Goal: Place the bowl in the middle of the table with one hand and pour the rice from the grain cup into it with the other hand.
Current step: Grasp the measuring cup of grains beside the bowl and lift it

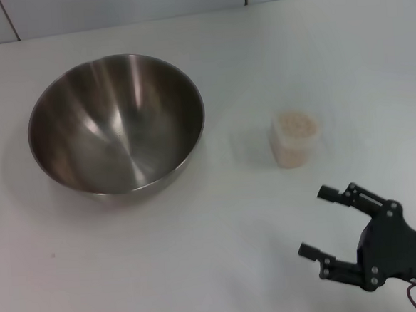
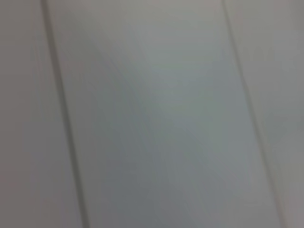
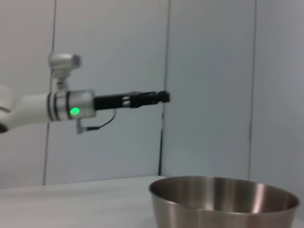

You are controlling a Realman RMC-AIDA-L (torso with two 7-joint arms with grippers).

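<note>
We judge the task as barely begun. The bowl (image 1: 116,124) sits upright on the desk (image 1: 201,263) toward its left edge, not at the centre, and nothing grips it, so placing it in the middle remains to be done. Its shiny inside looks empty; no grains show there in the head view or over the rim in the right wrist view.

The grain cup (image 1: 294,138) stands upright on the desk, well apart from the bowl on its right side, between the centre and the right edge. The rice (image 1: 296,124) fills it to near the brim, so by our reading none has been poured.

Our right end effector (image 1: 321,220) hovers near the front right corner of the desk, its two black fingers spread apart and holding nothing, pointing left, past the front of the cup. Our left end effector (image 3: 162,97) shows only in the right wrist view, held high above the desk level against the wall panels beyond the bowl; we cannot tell whether its fingers are apart or together. The left wrist view shows only blurred pale panels.

Counting what we see: one bowl, one grain cup with one heap of rice, one desk and two end effectors.

What is left, then, is everything: moving the bowl, gripping the cup, pouring.
</note>
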